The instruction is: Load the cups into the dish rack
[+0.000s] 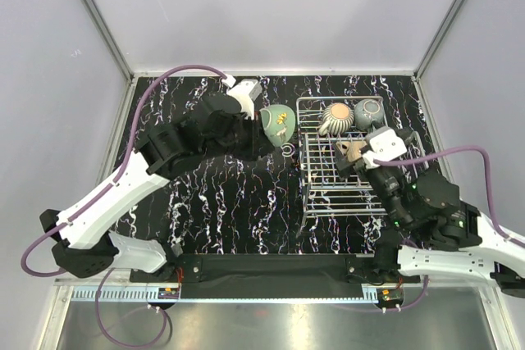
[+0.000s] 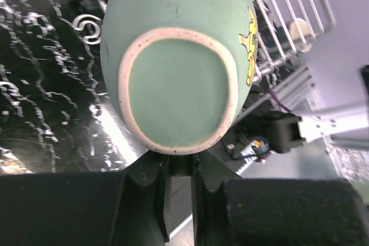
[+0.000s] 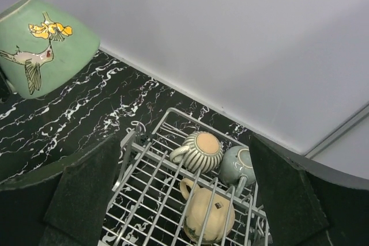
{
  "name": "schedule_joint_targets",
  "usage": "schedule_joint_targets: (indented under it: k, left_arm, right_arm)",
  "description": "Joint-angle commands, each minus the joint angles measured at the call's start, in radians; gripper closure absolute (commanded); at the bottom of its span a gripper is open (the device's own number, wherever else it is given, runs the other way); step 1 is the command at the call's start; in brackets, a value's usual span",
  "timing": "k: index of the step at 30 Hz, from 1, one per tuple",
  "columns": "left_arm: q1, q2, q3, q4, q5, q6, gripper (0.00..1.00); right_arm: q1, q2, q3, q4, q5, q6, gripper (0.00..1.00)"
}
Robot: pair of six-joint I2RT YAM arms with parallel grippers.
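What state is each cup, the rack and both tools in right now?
green bird cup: held tilted by the left tool, outside the rack.
striped cup: in the rack, base up.
grey-green cup: in the rack, beside the striped cup.
tan cup: in the rack, nearer than those two.
dish rack: holds three cups.
left tool: shut on the green bird cup.
right tool: open, empty, over the rack.

Top external: straight down over the table [image 1: 230, 202]. Left wrist: close against the teal-green cup [image 2: 179, 84]. Right wrist: obliquely above the dish rack [image 3: 155, 200] (both also seen overhead).
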Motion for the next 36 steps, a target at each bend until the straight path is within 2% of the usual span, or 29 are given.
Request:
schedule_joint_targets:
  k: [1, 3, 4, 6, 7, 8, 13, 17, 23, 27, 28, 30, 36]
  left_arm:
    - [0.043, -0.009, 0.029, 0.072, -0.039, 0.057, 1.00]
    - [0.055, -0.009, 0.008, 0.090, -0.025, 0.058, 1.00]
    - [0.061, -0.009, 0.002, 0.098, -0.018, 0.058, 1.00]
    - [0.074, -0.008, -0.012, 0.117, -0.006, 0.058, 1.00]
    - [0.080, -0.006, -0.026, 0.124, -0.001, 0.061, 1.00]
    - [0.081, -0.003, -0.031, 0.133, 0.002, 0.063, 1.00]
    - [0.103, 0.035, -0.024, 0.126, 0.001, 0.089, 1.00]
    - [0.138, 0.078, 0.009, 0.130, -0.007, 0.113, 1.00]
    - [0.221, 0.207, 0.064, 0.213, 0.019, 0.218, 1.00]
    - [0.247, 0.325, 0.133, 0.227, -0.016, 0.331, 1.00]
    - [0.258, 0.343, 0.143, 0.245, -0.024, 0.398, 1.00]
    - [0.276, 0.408, 0.184, 0.245, -0.022, 0.455, 1.00]
    - [0.333, 0.529, 0.241, 0.311, 0.163, 0.671, 1.00]
  right_arm:
    - [-0.012, 0.067, 0.079, 0.068, 0.100, 0.039, 0.00]
    - [-0.080, 0.128, 0.109, 0.042, 0.081, 0.068, 0.00]
    - [-0.129, 0.154, 0.155, -0.023, 0.055, 0.098, 0.00]
    - [-0.241, 0.243, 0.217, -0.114, -0.076, 0.233, 0.00]
    - [-0.354, 0.271, 0.276, -0.183, -0.111, 0.304, 0.00]
    - [-0.392, 0.323, 0.303, -0.205, -0.164, 0.323, 0.00]
    - [-0.545, 0.466, 0.474, -0.344, -0.209, 0.407, 0.01]
    - [-0.724, 0.544, 0.567, -0.459, -0.295, 0.557, 0.00]
    - [-0.971, 0.618, 0.665, -0.626, -0.553, 0.695, 0.00]
    - [-1.077, 0.647, 0.711, -0.686, -0.711, 0.714, 0.00]
    - [-1.094, 0.654, 0.722, -0.696, -0.738, 0.714, 0.00]
    - [-1.139, 0.673, 0.760, -0.725, -0.728, 0.708, 0.00]
    - [-1.173, 0.665, 0.789, -0.713, -0.709, 0.674, 0.00]
